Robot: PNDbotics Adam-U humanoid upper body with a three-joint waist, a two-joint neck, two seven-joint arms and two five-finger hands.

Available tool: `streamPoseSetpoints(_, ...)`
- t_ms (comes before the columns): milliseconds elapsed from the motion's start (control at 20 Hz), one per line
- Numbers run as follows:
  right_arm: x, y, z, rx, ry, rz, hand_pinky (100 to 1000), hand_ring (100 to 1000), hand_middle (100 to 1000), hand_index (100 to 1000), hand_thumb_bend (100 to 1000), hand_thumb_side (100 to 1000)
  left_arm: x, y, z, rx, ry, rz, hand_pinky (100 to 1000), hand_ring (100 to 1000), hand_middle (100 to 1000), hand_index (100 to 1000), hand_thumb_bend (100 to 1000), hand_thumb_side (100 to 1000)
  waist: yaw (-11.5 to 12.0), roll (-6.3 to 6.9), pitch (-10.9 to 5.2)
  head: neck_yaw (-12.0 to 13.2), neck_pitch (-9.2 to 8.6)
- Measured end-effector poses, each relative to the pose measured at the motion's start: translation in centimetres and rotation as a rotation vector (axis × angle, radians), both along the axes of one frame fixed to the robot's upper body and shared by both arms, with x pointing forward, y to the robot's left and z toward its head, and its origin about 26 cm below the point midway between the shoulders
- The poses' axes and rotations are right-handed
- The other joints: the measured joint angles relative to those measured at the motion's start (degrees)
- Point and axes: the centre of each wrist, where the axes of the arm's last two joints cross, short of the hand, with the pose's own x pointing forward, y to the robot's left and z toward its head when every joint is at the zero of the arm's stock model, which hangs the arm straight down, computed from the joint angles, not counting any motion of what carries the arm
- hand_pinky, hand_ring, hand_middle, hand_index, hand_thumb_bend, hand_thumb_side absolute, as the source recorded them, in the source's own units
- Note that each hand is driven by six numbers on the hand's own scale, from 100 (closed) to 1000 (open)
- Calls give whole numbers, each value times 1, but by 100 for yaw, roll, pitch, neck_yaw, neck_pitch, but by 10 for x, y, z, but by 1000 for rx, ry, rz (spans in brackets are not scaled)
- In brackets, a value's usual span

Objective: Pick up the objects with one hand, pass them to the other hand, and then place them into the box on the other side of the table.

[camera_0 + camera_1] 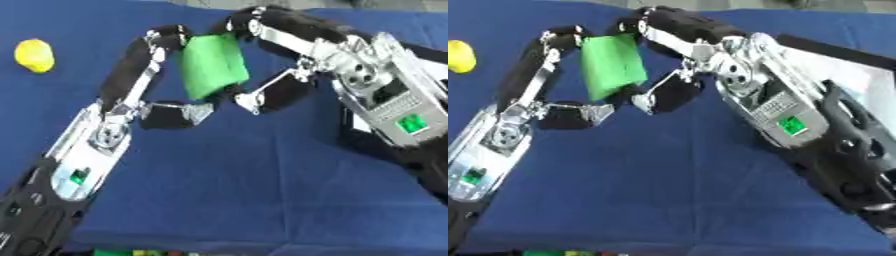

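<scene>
A green block (213, 65) hangs above the blue table (245, 190), held between both hands. My left hand (105, 135) reaches up from the lower left. Its long finger curls against the block's upper left edge and its thumb sits just under the lower left corner. My right hand (367, 75) comes in from the right. Its fingers (262, 22) hook over the block's top right and its thumb presses at the lower right corner. A yellow rounded object (34, 55) lies on the cloth at the far left.
A pale flat surface with a dark edge (868, 85) shows behind my right arm at the right side. Small coloured things (144, 253) peek in at the near edge.
</scene>
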Motion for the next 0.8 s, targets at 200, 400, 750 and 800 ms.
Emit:
streamPoseSetpoints(200,-1,-2,1,29,22,7,839,801,496,583,100,100,0,-3,-1,-3,52,27,817,618,674,858,193,411,0,9,0,-2,0)
streamPoseSetpoints(400,-1,-3,2,49,39,8,834,797,487,572,100,100,1,-3,-1,19,98,68,845,671,725,899,319,540,-5,17,0,-10,0)
streamPoseSetpoints(750,-2,-8,5,77,43,11,834,800,482,570,100,100,4,-4,-6,48,202,186,857,698,749,939,407,635,-28,32,0,-9,-2)
streamPoseSetpoints(800,-2,-9,6,85,44,10,835,801,482,571,100,100,4,-4,-6,49,213,198,857,700,751,941,410,637,-34,36,0,-7,-3)
